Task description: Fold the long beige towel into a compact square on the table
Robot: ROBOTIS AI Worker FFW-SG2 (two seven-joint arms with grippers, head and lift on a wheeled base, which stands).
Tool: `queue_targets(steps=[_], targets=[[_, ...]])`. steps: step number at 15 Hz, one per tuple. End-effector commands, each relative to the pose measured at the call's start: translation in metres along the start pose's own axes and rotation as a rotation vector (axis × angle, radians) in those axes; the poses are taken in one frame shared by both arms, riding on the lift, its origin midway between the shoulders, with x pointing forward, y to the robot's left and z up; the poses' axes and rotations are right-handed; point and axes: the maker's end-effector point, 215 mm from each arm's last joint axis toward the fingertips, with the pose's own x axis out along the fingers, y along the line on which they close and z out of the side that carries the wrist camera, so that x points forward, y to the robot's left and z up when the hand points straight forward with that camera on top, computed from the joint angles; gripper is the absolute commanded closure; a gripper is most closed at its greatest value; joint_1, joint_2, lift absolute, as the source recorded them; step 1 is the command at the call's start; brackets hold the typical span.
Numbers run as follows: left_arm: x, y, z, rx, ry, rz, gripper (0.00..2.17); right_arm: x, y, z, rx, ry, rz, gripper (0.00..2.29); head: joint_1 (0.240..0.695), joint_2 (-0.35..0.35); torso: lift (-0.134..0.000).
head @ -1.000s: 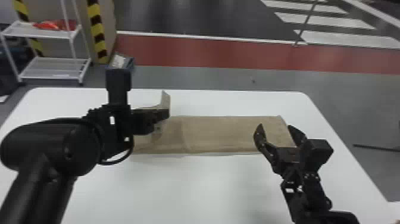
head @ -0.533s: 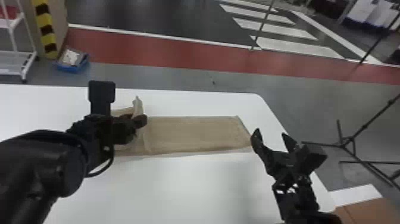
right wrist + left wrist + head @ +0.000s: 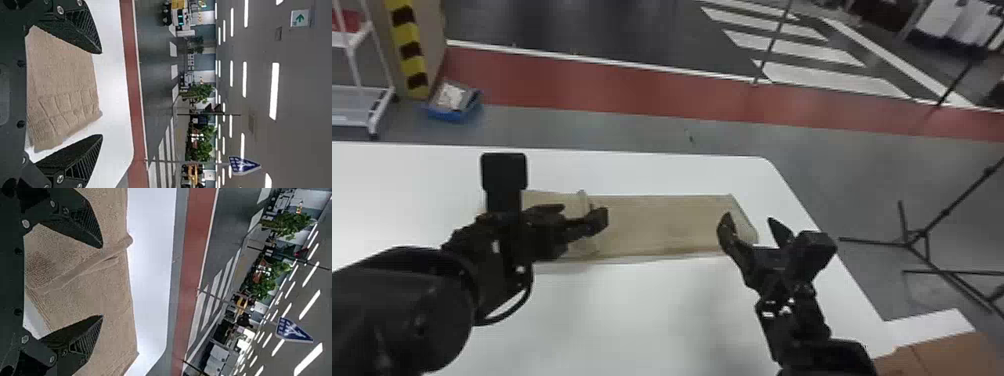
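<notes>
My left gripper [image 3: 102, 282] and right gripper [image 3: 102, 94] both hung spread and empty by the towel [image 3: 662, 220] on the table [image 3: 632, 310], where its flap [image 3: 84, 264], upright a moment earlier, had sunk much lower, so one fold seemed laid but probably needed flattening

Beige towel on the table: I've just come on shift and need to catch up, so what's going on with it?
A robot is partway through folding the towel, which lies long on the white table with a raised fold across it. The left end effector is open over that fold; the right one is open by the towel's right end. It isn't a compact square yet.
</notes>
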Motion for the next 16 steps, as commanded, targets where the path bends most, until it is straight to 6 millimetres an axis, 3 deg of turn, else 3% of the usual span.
queue_targets(steps=[1, 4, 6, 9, 11, 14, 16], targets=[[-0.016, 0.011, 0.002, -0.012, -0.032, 0.032, 0.02, 0.009, 0.033, -0.012, 0.002, 0.061, 0.052, 0.13, 0.695, -0.35, -0.123], [-0.066, 0.087, -0.018, 0.013, -0.06, 0.16, 0.02, 0.019, 0.111, -0.021, 0.013, 0.123, 0.169, 0.19, 0.695, -0.338, -0.123], [-0.113, 0.136, -0.017, 0.083, -0.171, 0.269, 0.02, 0.025, 0.162, -0.016, 0.053, 0.145, 0.226, 0.19, 0.695, -0.216, -0.123], [-0.174, 0.188, -0.007, 0.123, -0.288, 0.389, 0.02, 0.028, 0.234, -0.016, -0.005, 0.175, 0.326, 0.19, 0.695, -0.084, -0.123], [-0.205, 0.205, 0.009, 0.141, -0.353, 0.439, 0.02, 0.032, 0.245, -0.036, -0.072, 0.237, 0.327, 0.19, 0.695, 0.043, -0.123], [-0.241, 0.203, 0.048, 0.2, -0.511, 0.461, 0.03, 0.035, 0.244, -0.063, -0.101, 0.325, 0.302, 0.22, 0.695, 0.108, -0.123], [-0.246, 0.2, 0.054, 0.209, -0.536, 0.461, 0.03, 0.037, 0.25, -0.069, -0.092, 0.341, 0.317, 0.22, 0.695, 0.135, -0.123]])
